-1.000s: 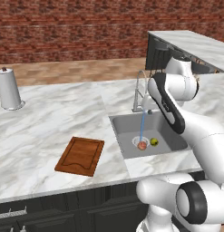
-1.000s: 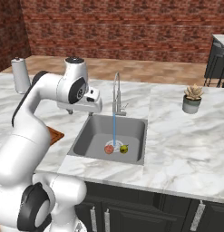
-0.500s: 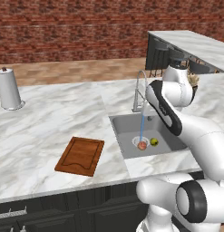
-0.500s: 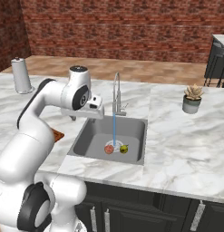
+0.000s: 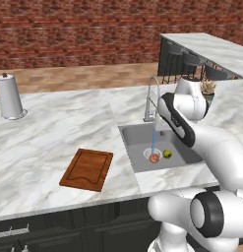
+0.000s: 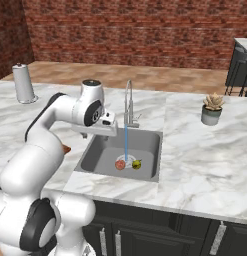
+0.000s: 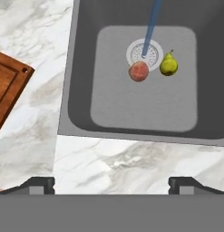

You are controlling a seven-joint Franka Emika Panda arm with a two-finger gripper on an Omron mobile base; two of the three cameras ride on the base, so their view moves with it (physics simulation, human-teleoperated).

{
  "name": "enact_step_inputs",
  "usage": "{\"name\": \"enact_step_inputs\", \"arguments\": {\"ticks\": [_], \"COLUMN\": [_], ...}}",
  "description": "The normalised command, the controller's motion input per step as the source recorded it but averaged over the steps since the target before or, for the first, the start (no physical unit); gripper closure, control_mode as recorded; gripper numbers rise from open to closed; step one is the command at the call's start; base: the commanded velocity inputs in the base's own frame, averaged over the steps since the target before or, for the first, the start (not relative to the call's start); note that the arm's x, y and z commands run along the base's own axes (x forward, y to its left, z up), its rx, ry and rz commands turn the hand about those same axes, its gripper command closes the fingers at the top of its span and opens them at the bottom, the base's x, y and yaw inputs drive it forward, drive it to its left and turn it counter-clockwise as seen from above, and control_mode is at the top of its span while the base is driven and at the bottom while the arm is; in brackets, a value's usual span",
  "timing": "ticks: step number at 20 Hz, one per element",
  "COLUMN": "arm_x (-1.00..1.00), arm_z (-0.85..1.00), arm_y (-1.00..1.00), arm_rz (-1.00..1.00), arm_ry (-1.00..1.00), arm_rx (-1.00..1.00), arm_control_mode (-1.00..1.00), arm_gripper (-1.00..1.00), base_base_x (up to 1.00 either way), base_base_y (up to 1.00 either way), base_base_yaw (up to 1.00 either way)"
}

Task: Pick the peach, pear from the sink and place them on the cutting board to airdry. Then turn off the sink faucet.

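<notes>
The pinkish-red peach (image 7: 138, 71) (image 5: 154, 158) (image 6: 120, 163) lies on the floor of the grey sink (image 7: 131, 108) (image 5: 135, 145) (image 6: 100, 150), right beside the white-ringed drain. The yellow-green pear (image 7: 168, 65) (image 5: 167, 154) (image 6: 137, 163) sits just to its right, close to it. A stream of water falls from the chrome sink faucet (image 5: 151, 96) (image 6: 129, 102) onto the drain. My gripper (image 7: 111, 186) hangs high above the sink's near left part, open wide and holding nothing. The reddish-brown cutting board (image 5: 87, 169) (image 7: 7, 88) lies on the marble, left of the sink.
A white paper-towel roll (image 5: 9, 97) (image 6: 23, 83) stands at the far left of the counter. A small potted plant (image 6: 212, 108) sits on the marble to the right of the sink. Dark bar stools (image 5: 184, 64) stand behind the counter.
The hand has swung down and toward the sink, from above the counter's left to over the basin's left side. Its jaws have stayed open. The fruit has not moved.
</notes>
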Motion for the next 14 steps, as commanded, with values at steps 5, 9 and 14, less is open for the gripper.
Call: {"name": "enact_step_inputs", "arguments": {"ticks": [5, 9, 14], "arm_x": [0.07, 0.04, 0.04], "arm_z": [-0.28, -0.28, -0.23], "arm_y": [-0.08, -0.03, -0.01], "arm_rz": [0.00, 0.00, -0.01], "arm_ry": [0.05, 0.01, 0.02], "arm_rx": [0.00, 0.00, 0.00], "arm_control_mode": [-1.00, -1.00, -1.00], "arm_gripper": [-1.00, -1.00, -1.00], "base_base_x": [0.00, 0.00, 0.00], "base_base_y": [0.00, 0.00, 0.00], "base_base_yaw": [0.00, 0.00, 0.00]}}
